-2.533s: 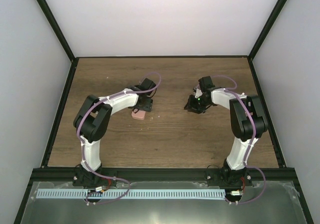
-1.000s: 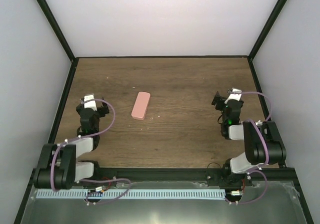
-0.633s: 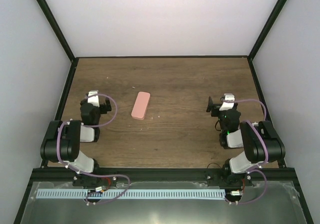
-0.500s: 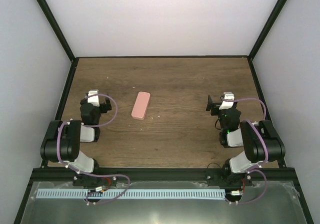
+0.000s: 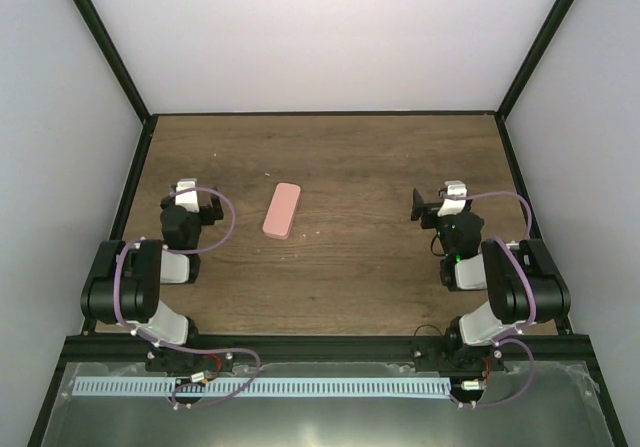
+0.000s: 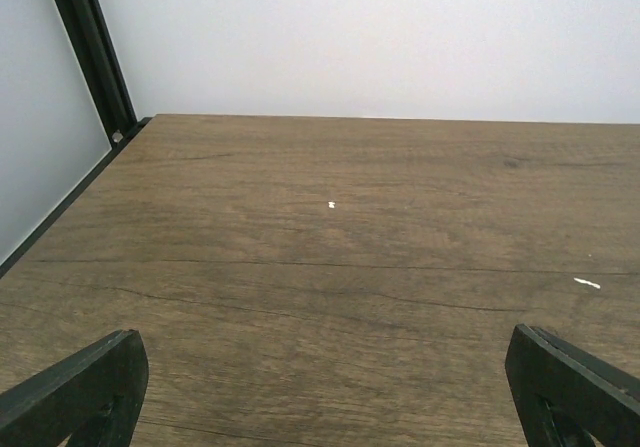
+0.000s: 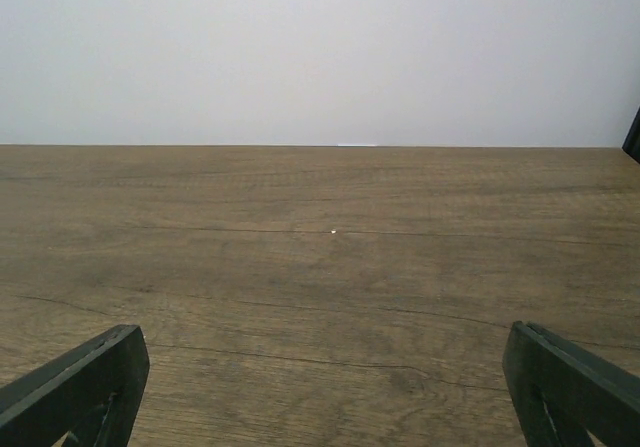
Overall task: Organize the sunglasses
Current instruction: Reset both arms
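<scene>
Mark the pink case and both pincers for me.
pink case (image 5: 282, 210): top external view, middle of its top face.
left pincer (image 6: 322, 362): left wrist view, midway between its open fingertips.
right pincer (image 7: 325, 362): right wrist view, midway between its open fingertips.

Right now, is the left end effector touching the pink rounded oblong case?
Apart. Top external view shows bare wooden table between the left end effector and the pink rounded oblong case.

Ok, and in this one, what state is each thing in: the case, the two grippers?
pink case: closed, lying flat on the table, nothing touching it.
left gripper: open, empty.
right gripper: open, empty.
sunglasses: not visible in any view.
</scene>
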Controlling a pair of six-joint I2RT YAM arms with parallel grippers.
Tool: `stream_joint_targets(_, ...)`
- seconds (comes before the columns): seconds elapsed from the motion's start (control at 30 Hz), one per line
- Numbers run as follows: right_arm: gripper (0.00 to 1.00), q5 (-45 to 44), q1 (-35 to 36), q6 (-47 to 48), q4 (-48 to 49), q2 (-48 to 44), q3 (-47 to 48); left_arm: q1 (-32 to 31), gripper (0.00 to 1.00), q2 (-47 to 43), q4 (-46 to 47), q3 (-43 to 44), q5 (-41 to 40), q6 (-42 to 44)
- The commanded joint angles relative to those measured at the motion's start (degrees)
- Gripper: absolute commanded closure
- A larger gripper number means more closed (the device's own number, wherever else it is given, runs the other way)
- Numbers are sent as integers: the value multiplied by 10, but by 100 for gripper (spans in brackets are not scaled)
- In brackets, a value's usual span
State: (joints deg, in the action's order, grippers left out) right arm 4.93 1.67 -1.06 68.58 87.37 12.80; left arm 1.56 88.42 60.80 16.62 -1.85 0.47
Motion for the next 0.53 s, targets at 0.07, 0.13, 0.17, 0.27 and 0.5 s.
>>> stream_joint_targets(0.07, 0, 5, -4, 8, 10, 3, 15, -2, 0, 1, 27, 5, 7, 1)
stream_joint_targets(0.13, 0, 5, -4, 8, 10, 3, 15, -2, 0, 1, 27, 5, 7, 1)
stream_joint_targets(0.17, 0, 5, -4, 8, 10, 3, 15, -2, 0, 1, 27, 5, 7, 1)
stream_joint_targets(0.27, 0, 5, -4, 8, 9, 4, 16, -2, 0, 1, 27, 5, 7, 1)
stream_joint_targets(0.5, 0, 8, -5, 7, 6, 5, 18, -2, 0, 1, 27, 5, 7, 1)
